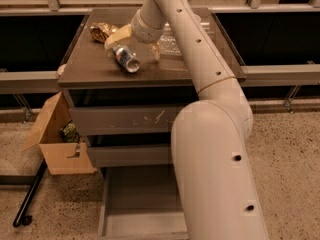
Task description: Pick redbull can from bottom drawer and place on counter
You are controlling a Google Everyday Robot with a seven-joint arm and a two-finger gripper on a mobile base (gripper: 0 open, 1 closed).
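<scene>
One end effector (pixel 135 48) hangs over glossy counter (pixel 90 68), speckled floor (pixel 292 149) below.

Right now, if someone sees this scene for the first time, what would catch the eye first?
The big cream arm fills the foreground and reaches to the counter, its gripper just above the redbull can lying there. Below, the bottom drawer stands pulled out, and a cardboard box sits left of the cabinet.

Two cans lie on the counter (pixel 90 69), the redbull can (pixel 126 58) and a dented gold can (pixel 100 31), beside one clear plastic bottle (pixel 172 41). One gripper (pixel 137 44) hangs spread just over the redbull can. Below are three drawers (pixel 130 119), the bottom drawer (pixel 140 204) lowest, and one cardboard box (pixel 57 146).
</scene>
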